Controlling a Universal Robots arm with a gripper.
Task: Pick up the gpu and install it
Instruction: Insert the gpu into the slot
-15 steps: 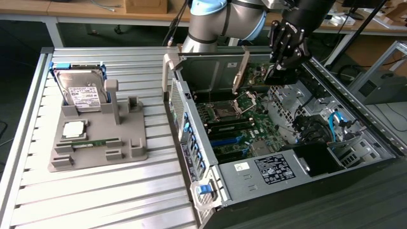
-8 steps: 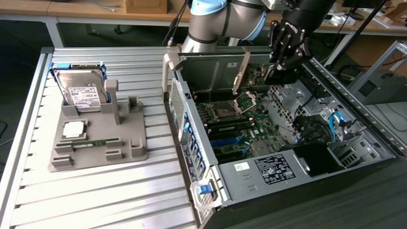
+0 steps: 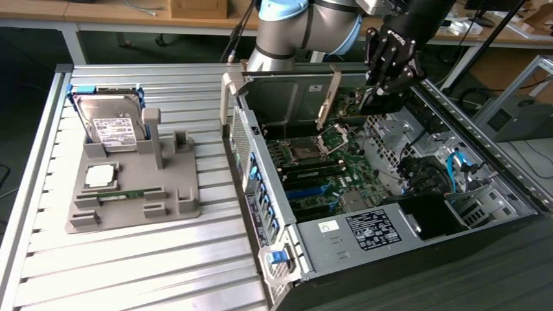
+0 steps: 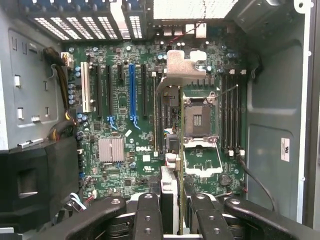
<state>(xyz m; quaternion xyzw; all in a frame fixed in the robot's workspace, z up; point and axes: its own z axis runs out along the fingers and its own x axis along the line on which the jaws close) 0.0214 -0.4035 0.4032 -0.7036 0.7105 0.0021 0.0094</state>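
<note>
Hand [image 4: 176,206] tight around gpu [image 4: 169,186]

Edge-on gpu [image 4: 170,186] between fingers [image 4: 148,216], over motherboard [image 4: 120,100]

- "dell", white print on the green motherboard [image 4: 147,125]
- hard drive label [image 3: 116,129]: print too small to read
- power supply label [image 3: 373,230]: same, unreadable

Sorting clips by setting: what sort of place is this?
Probably a robotics lab: an open computer case, a grey fixture holding a hard drive on a slatted metal table, and desks behind.
</note>
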